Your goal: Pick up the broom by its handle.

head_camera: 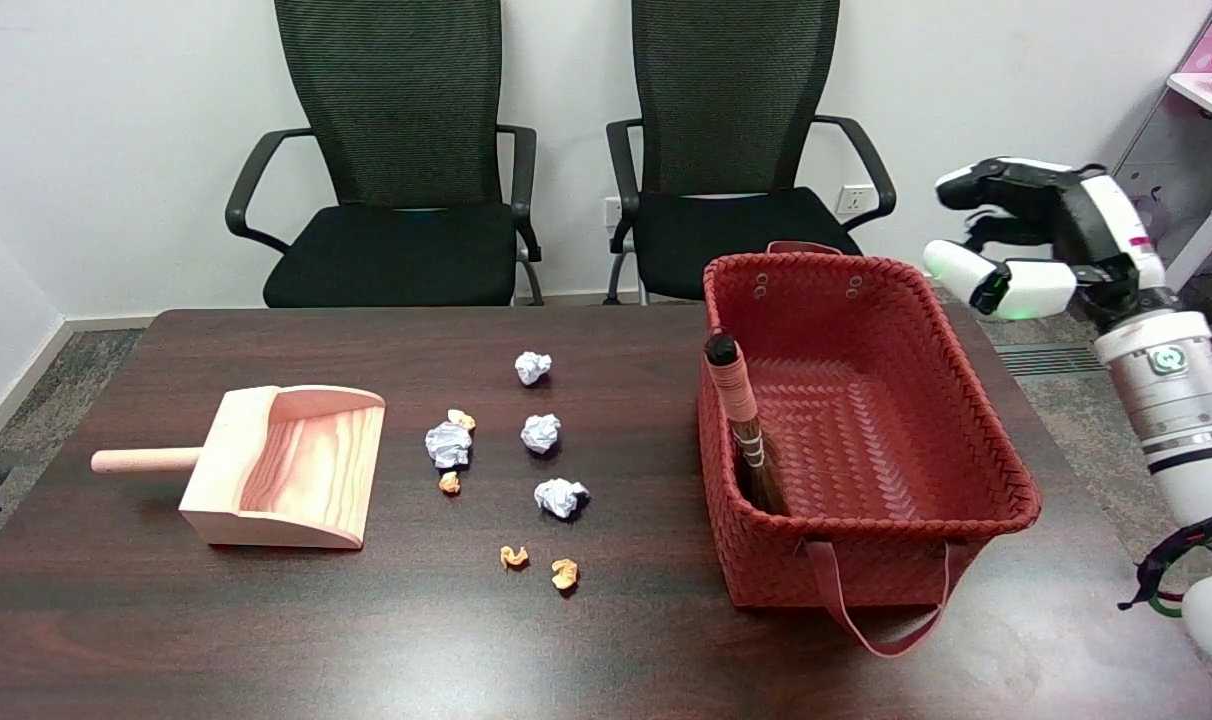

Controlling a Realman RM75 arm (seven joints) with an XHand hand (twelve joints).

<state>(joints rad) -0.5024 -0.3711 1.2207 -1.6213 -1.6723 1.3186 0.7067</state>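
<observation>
Red woven basket (966, 505), below and left of my hand (1026, 250): holds one broom (746, 430), leaning against its left side. My hand: released, grasping nothing.

An office room with a table and chairs.

Two black office chairs (396, 160) (736, 150) with mesh backs and armrests stand side by side against a plain white wall (116, 130). A white power socket (851, 200) sits low on that wall. In front of the chairs is a long dark wooden table (266, 640), like a meeting table. The floor has grey carpet (26, 420). At the far right stands a shelf (1206, 90) with pink things on it.
</observation>
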